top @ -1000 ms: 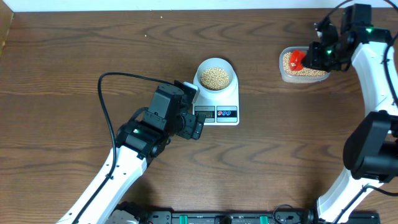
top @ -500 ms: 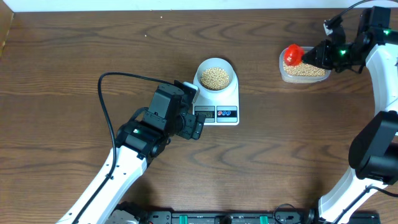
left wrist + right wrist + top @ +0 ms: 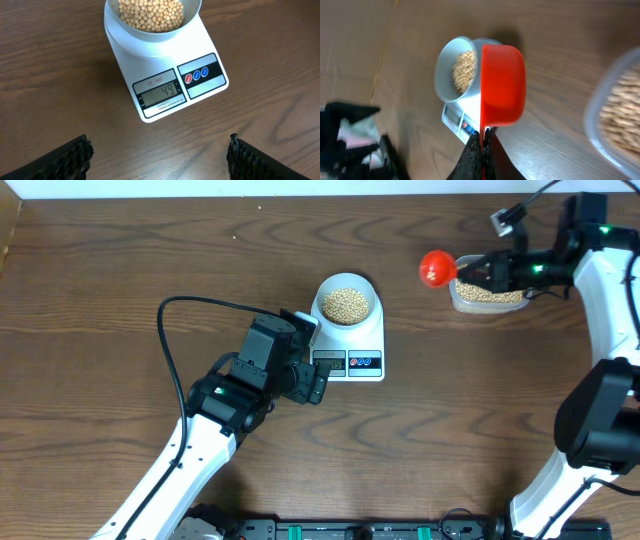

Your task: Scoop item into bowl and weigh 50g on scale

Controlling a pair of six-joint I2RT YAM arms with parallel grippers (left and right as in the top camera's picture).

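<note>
The pale bowl [image 3: 346,301] sits on the white scale [image 3: 362,338], filled with tan beans [image 3: 346,304]. The scale display [image 3: 161,93] reads 49 in the left wrist view, with the bowl [image 3: 150,30] at the top edge. My right gripper [image 3: 478,272] is shut on the handle of the red scoop [image 3: 436,267], whose head hangs just left of the clear tub. In the right wrist view the scoop [image 3: 503,85] shows edge-on, with the bowl [image 3: 451,70] beyond it. My left gripper [image 3: 312,385] is open and empty, just in front of the scale.
A clear plastic tub [image 3: 488,295] of beans stands at the back right, under my right arm; it also shows at the right edge of the right wrist view [image 3: 615,110]. A black cable [image 3: 185,305] loops over the table left of my left arm.
My right gripper has lifted the red scoop out of the clear tub and carried it left, past the tub's left rim. The left arm, bowl and scale have not moved.
</note>
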